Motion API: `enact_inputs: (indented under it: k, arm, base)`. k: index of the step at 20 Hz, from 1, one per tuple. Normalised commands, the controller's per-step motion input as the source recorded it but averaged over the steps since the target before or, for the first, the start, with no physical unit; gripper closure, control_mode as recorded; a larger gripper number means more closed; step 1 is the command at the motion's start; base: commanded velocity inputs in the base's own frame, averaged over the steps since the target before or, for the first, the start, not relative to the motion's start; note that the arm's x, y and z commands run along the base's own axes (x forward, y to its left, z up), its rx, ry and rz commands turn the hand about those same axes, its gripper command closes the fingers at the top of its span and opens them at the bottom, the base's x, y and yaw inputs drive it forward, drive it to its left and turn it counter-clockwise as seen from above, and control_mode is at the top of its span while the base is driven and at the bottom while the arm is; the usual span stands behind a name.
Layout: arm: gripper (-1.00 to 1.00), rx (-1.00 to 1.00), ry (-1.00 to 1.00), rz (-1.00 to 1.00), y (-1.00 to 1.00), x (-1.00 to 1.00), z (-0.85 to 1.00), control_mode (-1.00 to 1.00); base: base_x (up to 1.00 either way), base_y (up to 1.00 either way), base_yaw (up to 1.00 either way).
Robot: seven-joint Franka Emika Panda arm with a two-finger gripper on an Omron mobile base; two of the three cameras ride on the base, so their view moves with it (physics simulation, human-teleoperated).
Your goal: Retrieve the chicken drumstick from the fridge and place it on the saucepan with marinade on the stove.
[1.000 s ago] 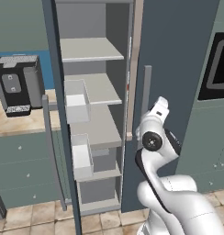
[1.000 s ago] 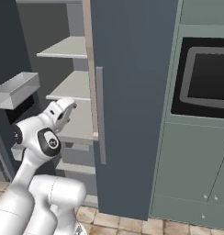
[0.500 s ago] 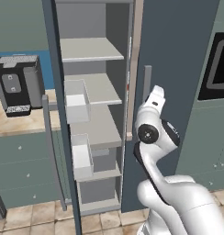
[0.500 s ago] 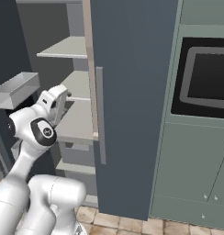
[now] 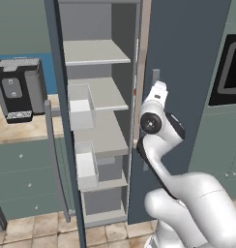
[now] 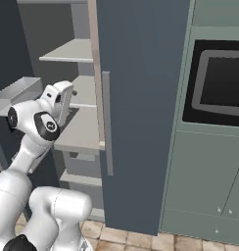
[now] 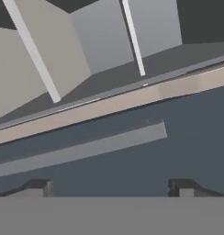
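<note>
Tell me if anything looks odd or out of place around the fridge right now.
Nothing is spilled, tilted or broken. The one thing that stands out: the fridge has its left door swung open, yet the pale shelves and clear door bins look bare, with no drumstick in sight. The open gripper faces the closed right door's bar handle.

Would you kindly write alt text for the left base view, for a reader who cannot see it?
A white robot arm reaches up toward a tall dark fridge whose left door stands open, showing pale shelves and clear door bins. A black coffee machine sits on the counter to the left.
</note>
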Motion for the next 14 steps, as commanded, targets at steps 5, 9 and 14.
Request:
enact_inputs:
  k: [5, 9, 14]
  arm:
    - [-1.00, -0.08, -0.02, 0.00, 0.04, 0.31, -0.30, -1.00]
    - [-1.00, -0.07, -0.01, 0.02, 0.00, 0.40, -0.32, -1.00]
    - [-1.00, -0.05, 0.00, 0.02, 0.00, 0.40, -0.09, -1.00]
  base:
    - [0.00, 0.00, 0.00]
    - [0.00, 0.00, 0.00]
    - [0.00, 0.00, 0.00]
